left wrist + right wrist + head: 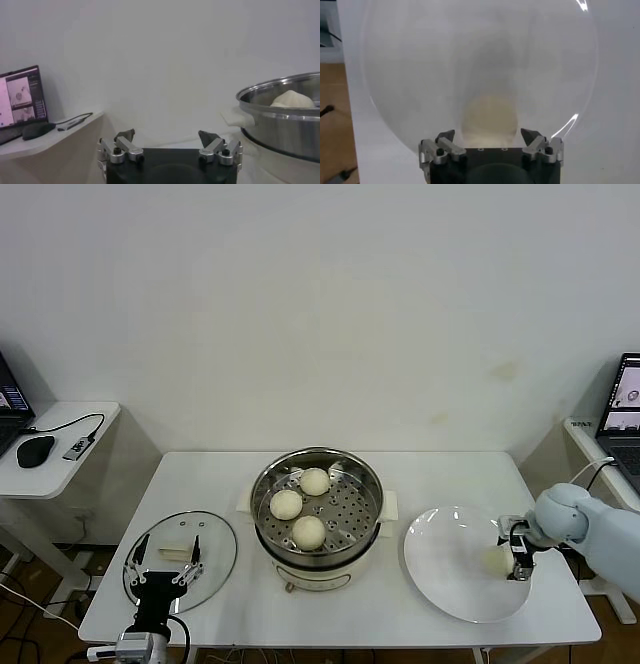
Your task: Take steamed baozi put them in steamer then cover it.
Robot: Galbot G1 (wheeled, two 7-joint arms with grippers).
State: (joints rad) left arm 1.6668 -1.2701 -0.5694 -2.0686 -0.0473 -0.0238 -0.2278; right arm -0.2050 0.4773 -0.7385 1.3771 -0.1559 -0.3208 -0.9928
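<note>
Four buns in all: three steamed baozi (303, 506) sit on the perforated tray inside the steamer (266, 529); the fourth baozi (497, 560) lies alone on the white plate (440, 569), near the plate's edge on my right side.

Key relation: the last baozi lies straight ahead of my right gripper (518, 564), between its two fingertips; in the right wrist view the bun (489, 116) is centred in the gap, just beyond the tips.

Long axis: the bun is round, so I judge no approach angle matters; the jaws straddle it evenly.

Right gripper state: jaws stand apart on either side of the bun; I cannot tell whether the pads touch it yet.

Nearer arm: my right arm is at the bun; my left is well apart from it, across the steamer.

Left gripper (165, 572): parked with jaws wide over the near edge of the table (400, 469), just at the rim of the glass cover (215, 546), which lies flat beside the steamer on my left.

Next move, as I judge it: close on the bun, lift, and carry it leftward to the free part of the tray.

Writing and brands: none readable on steamer, cover or plate; laptop screens at both sides show pictures only, no legible text.
</note>
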